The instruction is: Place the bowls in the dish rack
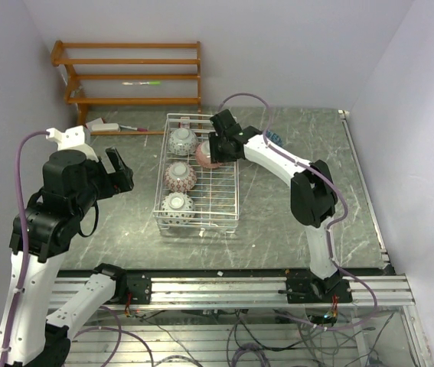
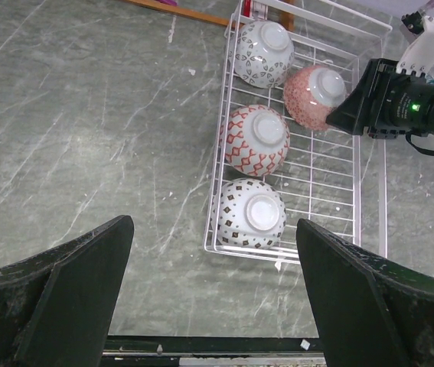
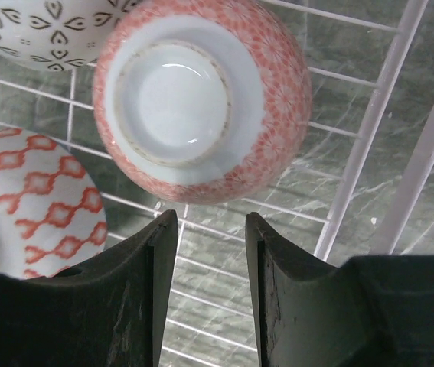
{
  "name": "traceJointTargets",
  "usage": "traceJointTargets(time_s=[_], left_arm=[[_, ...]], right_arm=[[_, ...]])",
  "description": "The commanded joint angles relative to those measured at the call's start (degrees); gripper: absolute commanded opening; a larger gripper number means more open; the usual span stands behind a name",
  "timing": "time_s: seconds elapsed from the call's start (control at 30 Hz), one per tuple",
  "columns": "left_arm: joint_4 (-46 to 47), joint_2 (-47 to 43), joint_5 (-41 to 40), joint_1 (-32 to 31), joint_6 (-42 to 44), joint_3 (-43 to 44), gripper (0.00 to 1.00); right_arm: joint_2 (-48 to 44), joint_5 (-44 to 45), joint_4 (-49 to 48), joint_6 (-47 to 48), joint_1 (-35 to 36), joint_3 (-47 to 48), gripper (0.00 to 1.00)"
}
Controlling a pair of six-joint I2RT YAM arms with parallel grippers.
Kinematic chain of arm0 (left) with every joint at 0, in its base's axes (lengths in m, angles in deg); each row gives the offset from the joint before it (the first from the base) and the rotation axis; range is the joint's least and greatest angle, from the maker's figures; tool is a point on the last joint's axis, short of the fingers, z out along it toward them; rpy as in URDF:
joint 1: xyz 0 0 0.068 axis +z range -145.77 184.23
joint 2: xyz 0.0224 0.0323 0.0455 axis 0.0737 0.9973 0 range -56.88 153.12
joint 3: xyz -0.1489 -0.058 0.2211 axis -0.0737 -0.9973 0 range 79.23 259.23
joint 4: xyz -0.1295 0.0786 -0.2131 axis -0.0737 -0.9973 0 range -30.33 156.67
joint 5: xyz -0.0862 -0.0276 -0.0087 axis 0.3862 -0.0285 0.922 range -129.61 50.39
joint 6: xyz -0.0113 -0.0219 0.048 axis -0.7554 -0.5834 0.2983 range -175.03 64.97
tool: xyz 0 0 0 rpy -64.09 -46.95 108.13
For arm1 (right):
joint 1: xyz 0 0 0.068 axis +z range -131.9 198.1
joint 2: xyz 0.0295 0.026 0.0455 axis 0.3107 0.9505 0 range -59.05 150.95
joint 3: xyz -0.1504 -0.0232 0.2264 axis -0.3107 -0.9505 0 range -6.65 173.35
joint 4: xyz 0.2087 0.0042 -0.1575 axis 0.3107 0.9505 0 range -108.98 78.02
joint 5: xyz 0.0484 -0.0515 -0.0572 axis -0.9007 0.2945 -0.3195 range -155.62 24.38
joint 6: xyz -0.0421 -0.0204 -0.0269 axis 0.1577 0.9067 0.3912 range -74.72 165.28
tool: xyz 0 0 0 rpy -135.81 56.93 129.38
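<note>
The white wire dish rack (image 1: 220,195) stands mid-table. Several bowls lie in it upside down, foot rings up: a grey-white patterned one (image 1: 182,141) at the far end, a pink one (image 1: 205,155) beside it, a red lattice one (image 1: 180,177), and a white one with dark diamonds (image 1: 177,205) nearest. My right gripper (image 1: 215,149) hovers at the pink bowl (image 3: 201,99), open and empty, its tips (image 3: 210,222) just short of the bowl's side. My left gripper (image 1: 121,172) is raised left of the rack (image 2: 308,258), wide open (image 2: 213,223) and empty.
An orange wooden slatted shelf (image 1: 132,73) stands at the back left against the wall. Small items (image 1: 113,126) lie on the table in front of it. A metal rail (image 1: 224,287) runs along the near edge. Walls close in on the left and right.
</note>
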Motion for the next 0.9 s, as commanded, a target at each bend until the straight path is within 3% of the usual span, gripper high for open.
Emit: traceJointTargets(time_s=[0.0, 0.6, 0.73, 0.87], left_arm=[[0.8, -0.5, -0.4, -0.1, 0.0, -0.8, 1.00], [1.5, 0.9, 0.0, -0.2, 0.9, -1.0, 0.99], [1.7, 1.2, 0.4, -0.2, 1.0, -1.0, 0.99], [2.1, 1.2, 0.3, -0.2, 0.9, -1.2, 1.00]], right_arm=[[1.7, 1.3, -2.5, -0.1, -1.2, 1.9, 0.41], [3.8, 17.4, -9.9, 0.9, -1.8, 3.2, 0.41], [1.8, 16.3, -11.1, 1.4, -1.7, 1.2, 0.41], [-4.3, 7.9, -17.0, 1.3, -1.7, -5.1, 0.41]])
